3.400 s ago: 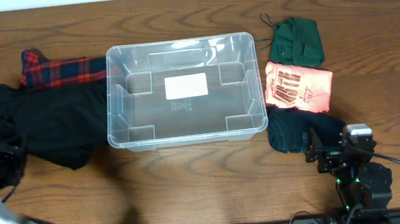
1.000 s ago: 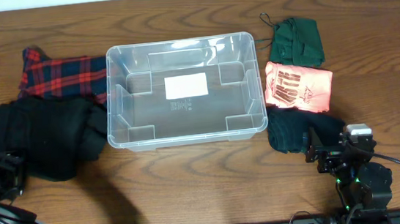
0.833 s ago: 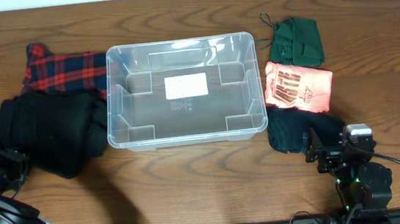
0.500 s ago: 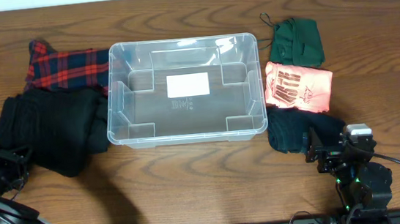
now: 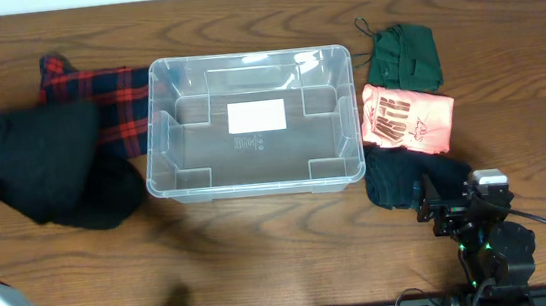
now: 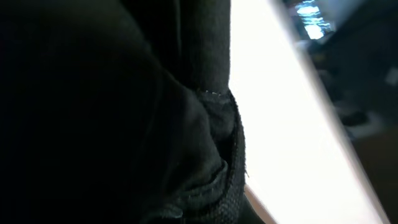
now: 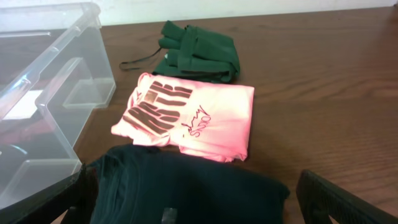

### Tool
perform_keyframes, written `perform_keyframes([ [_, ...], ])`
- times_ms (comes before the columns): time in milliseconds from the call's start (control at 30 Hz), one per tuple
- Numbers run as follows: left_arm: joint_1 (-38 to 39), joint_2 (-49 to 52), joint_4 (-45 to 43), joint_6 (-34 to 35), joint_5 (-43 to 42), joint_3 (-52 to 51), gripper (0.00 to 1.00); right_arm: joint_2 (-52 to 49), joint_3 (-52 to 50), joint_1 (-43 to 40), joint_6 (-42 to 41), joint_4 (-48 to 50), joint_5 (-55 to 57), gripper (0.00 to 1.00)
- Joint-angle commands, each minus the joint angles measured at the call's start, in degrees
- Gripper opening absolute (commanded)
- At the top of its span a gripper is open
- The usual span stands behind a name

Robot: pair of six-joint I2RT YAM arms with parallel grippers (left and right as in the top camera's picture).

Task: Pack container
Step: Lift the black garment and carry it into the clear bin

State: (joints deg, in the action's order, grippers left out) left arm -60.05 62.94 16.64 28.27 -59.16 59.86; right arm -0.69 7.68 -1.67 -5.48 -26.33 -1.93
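the container (image 5: pixel 249 59) sits mid-table, clear and holding nothing but the white label (image 5: pixel 255 116) on its base. left of the container, the black garment (image 5: pixel 38 161) looks raised off the wood and blurred, bunched over the edge of the red plaid cloth (image 5: pixel 112 93). the left wrist view is filled with that dark fabric, so the left gripper is buried in it and i cannot tell whether its fingers are clamped. a hanging bundle does suggest a hold meant to carry it over the container's left rim. right of the container lie a green garment (image 5: pixel 402 55), a pink shirt (image 5: pixel 408 118) and a dark teal piece (image 5: pixel 404 179), folded and lined up for easy picking. the right gripper (image 7: pixel 198 198), beyond the teal piece from the container, has its fingers spread wide, gripping nothing, likely waiting its turn
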Motion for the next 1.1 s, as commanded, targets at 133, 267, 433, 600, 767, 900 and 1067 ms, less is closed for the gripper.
perform_keyframes([
  [133, 9.57, -10.4, -13.88, 22.69, -4.52, 2.4, 0.06, 0.31, -0.2, -0.13, -0.5, -0.07, -0.46, 0.99],
  [267, 16.28, -10.6, -22.69, 26.91, -3.98, 2.4, 0.06, 0.31, -0.2, -0.13, -0.48, -0.07, -0.44, 0.99],
  [433, 23.45, -9.18, -23.39, 26.21, -1.77, 2.36, 0.06, 0.31, -0.2, -0.13, -0.5, -0.07, -0.44, 0.99],
  [600, 35.52, -5.84, -23.21, 22.73, 3.82, 2.25, 0.06, 0.31, -0.2, -0.13, -0.48, -0.07, -0.44, 0.99],
  [767, 51.25, -0.42, -21.4, 22.36, 16.96, 1.92, 0.06, 0.31, -0.2, -0.13, -0.5, -0.07, -0.44, 0.99],
  [900, 61.51, 4.04, -19.91, 21.29, 28.26, 1.49, 0.06, 0.31, -0.2, -0.13, -0.48, -0.07, -0.44, 0.99],
  [1067, 69.46, 7.98, -19.5, 21.35, 40.04, 1.49, 0.06, 0.31, -0.2, -0.13, -0.5, -0.07, -0.44, 0.99],
])
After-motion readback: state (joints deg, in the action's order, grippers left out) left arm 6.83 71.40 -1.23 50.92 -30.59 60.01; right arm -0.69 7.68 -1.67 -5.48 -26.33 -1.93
